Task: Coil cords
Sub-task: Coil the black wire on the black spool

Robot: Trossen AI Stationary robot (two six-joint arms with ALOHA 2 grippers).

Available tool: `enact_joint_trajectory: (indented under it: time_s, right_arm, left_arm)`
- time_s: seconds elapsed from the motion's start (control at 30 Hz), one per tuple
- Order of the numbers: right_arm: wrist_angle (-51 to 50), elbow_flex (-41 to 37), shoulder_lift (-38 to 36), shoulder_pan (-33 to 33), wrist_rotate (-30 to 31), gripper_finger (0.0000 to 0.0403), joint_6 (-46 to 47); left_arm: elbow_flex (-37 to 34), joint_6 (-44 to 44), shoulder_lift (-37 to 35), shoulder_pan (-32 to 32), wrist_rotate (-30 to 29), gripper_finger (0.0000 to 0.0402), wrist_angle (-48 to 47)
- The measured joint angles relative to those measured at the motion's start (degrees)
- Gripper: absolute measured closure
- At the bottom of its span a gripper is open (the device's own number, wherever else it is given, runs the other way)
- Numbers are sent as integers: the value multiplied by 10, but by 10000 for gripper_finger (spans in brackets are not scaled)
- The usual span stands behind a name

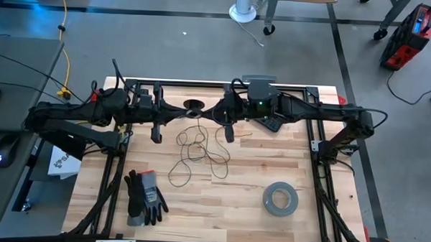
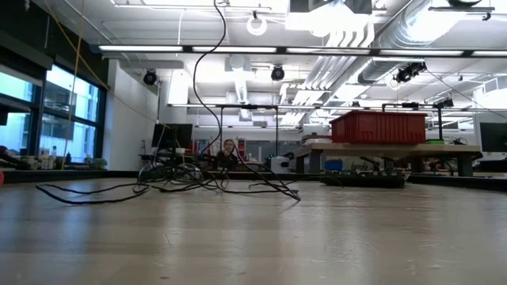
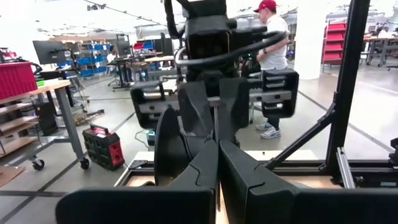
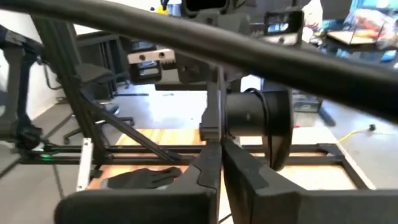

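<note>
Pale wooden bench (image 1: 257,176) carries a thin dark tangled cord (image 1: 197,150) below its small round black spool (image 1: 194,105). Left gripper (image 1: 156,135) and right gripper (image 1: 229,134) hover above with fingers closed, holding the spool and the cord's end between them

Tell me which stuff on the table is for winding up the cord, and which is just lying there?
For the job:
thin dark cord, in loose loops
small black spool
right gripper, shut
left gripper, shut

Just lying about:
grey tape roll
gloves
</note>
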Motion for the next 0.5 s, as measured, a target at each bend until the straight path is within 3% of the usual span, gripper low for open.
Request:
enact_joint_trajectory:
  time_s: [0.5]
  right_arm:
    - [6,0,0,4,8,402,-4]
  left_arm:
    - [0,-2,4,0,3,393,11]
